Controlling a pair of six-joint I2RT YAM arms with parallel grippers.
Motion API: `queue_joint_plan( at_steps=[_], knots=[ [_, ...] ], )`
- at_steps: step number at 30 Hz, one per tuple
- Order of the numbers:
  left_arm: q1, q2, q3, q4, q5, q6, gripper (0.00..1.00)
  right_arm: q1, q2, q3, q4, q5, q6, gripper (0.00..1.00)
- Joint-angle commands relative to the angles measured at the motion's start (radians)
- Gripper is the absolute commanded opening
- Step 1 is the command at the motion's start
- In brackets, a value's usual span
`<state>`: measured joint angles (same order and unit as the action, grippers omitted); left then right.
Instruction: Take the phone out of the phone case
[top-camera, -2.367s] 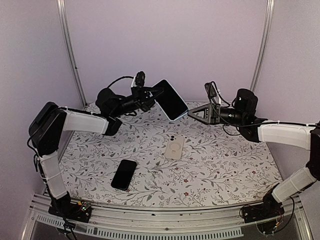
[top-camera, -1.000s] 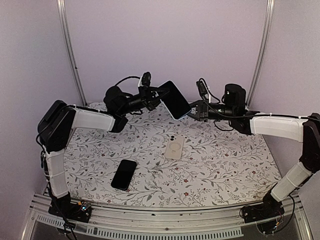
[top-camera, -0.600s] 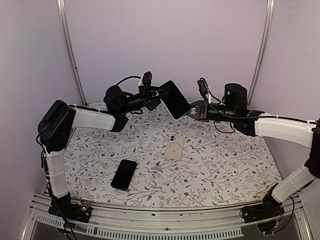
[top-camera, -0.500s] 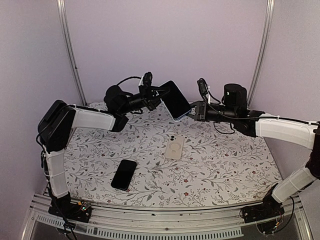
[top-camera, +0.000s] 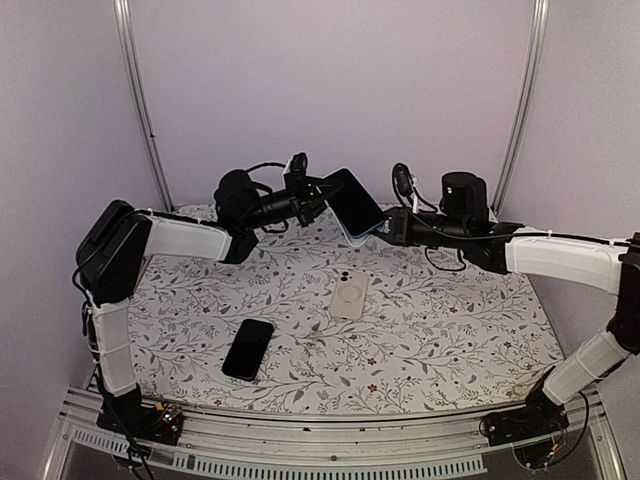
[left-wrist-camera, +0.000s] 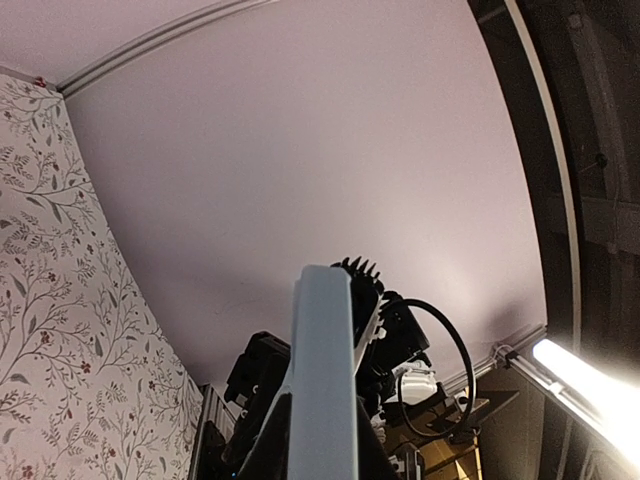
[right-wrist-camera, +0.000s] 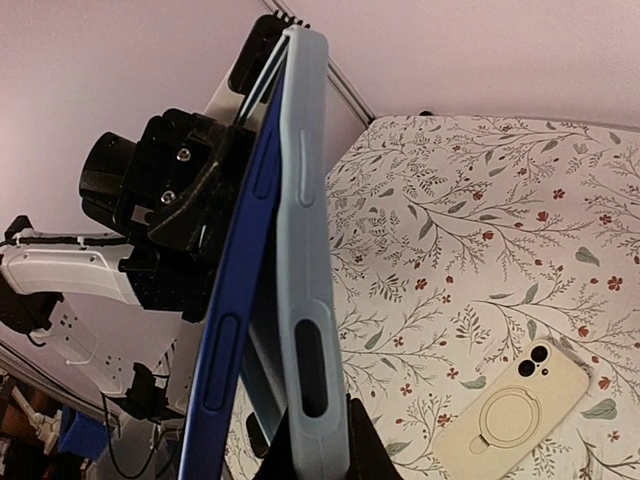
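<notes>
L grip (top-camera: 318, 196) clamped on phone (top-camera: 352, 203) top end | R grip (top-camera: 385, 227) pinched shut on case (right-wrist-camera: 310, 250) lower corner | phone mid-air btwn arms, above table (top-camera: 450, 330) far side, one edge parted from case

white arm shells (top-camera: 180, 240), black joints (top-camera: 108, 250), black left claw (top-camera: 321, 191), looped cables (left-wrist-camera: 462, 353)
</notes>
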<state>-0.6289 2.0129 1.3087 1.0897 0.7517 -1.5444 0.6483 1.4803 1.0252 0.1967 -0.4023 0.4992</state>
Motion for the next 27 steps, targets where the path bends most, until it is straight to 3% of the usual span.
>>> queue_joint_plan(
  at_steps=[1,5,10,15,21,27],
  knots=[
    [-0.050,-0.062,-0.008,-0.043,0.058,0.009,0.15,-0.054,0.076,-0.015,0.139,-0.133,0.135,0.00],
    [-0.027,-0.098,-0.034,-0.126,0.046,0.071,0.26,-0.074,0.109,-0.041,0.293,-0.244,0.295,0.00],
    [-0.014,-0.127,-0.058,-0.191,0.036,0.118,0.44,-0.078,0.137,-0.044,0.377,-0.257,0.368,0.00],
    [-0.002,-0.163,-0.096,-0.240,0.017,0.155,0.55,-0.097,0.159,-0.054,0.490,-0.279,0.451,0.00],
    [0.016,-0.223,-0.144,-0.330,-0.018,0.220,0.63,-0.105,0.165,-0.047,0.517,-0.249,0.470,0.00],
    [0.022,-0.270,-0.188,-0.372,-0.023,0.255,0.65,-0.107,0.180,-0.018,0.535,-0.234,0.464,0.00]
  ],
)
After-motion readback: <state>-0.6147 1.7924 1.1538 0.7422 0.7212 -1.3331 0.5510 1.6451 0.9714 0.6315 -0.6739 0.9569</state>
